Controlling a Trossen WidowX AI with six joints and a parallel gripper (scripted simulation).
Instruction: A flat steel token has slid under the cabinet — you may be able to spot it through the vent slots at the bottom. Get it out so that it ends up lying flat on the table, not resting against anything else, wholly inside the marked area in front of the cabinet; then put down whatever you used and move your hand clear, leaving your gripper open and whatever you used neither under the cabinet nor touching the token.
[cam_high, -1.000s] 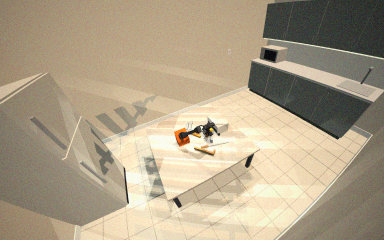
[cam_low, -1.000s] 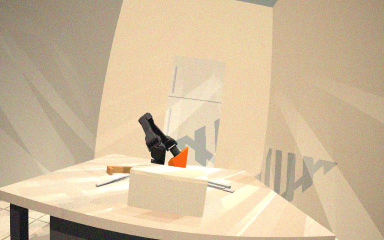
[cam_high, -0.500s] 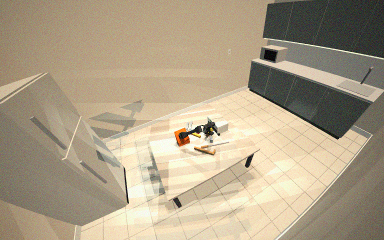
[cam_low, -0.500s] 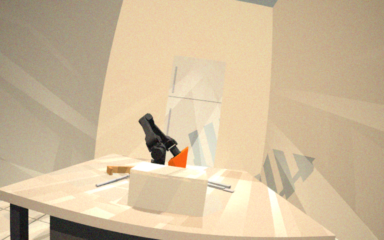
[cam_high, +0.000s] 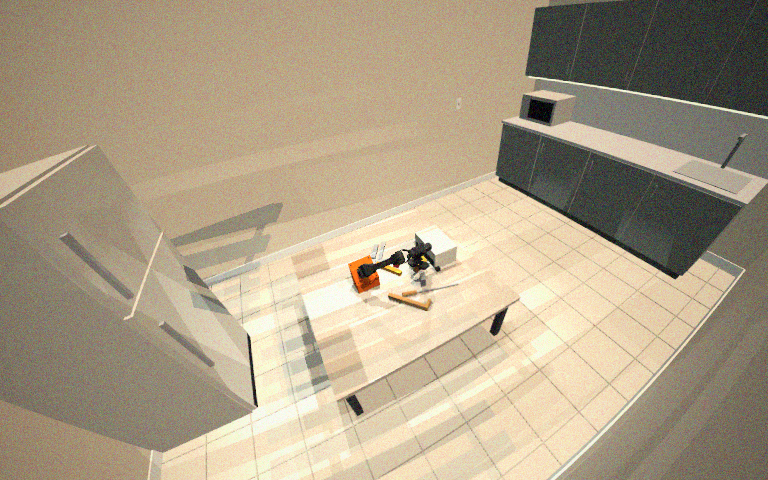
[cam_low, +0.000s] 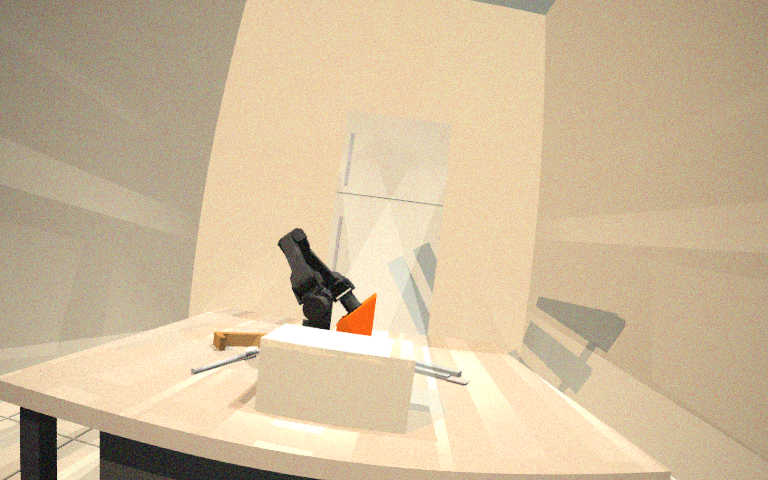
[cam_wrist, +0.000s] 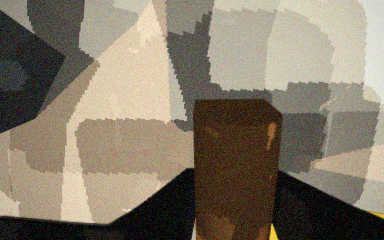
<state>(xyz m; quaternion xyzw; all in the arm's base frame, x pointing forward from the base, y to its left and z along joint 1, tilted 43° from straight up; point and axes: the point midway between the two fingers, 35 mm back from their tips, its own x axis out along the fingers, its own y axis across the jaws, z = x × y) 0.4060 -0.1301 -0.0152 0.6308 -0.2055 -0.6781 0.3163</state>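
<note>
Brown block (cam_wrist: 237, 165), one gripper (cam_wrist: 229, 177).

From my top view, the table (cam_high: 470, 302) (cam_low: 186, 396) stands between the fridge (cam_high: 107, 277) (cam_low: 390, 164) on the left and the counter (cam_high: 623, 150) on the right, with the microwave (cam_high: 557, 104) on the counter's far end. On the table, I see the cabinet (cam_high: 440, 242) (cam_low: 334, 384) to the right of the arm's base (cam_high: 355, 264) (cam_low: 362, 319). Nearer my side of the table lies the hooked stick (cam_high: 404, 301) (cam_low: 240, 339), with the long rod (cam_high: 441, 288) (cam_low: 223, 361) just behind it. Two slim bars (cam_high: 375, 251) (cam_low: 438, 370) lie behind the base (my exterior camera, facing from the cabinet's side, puts them right).
</note>
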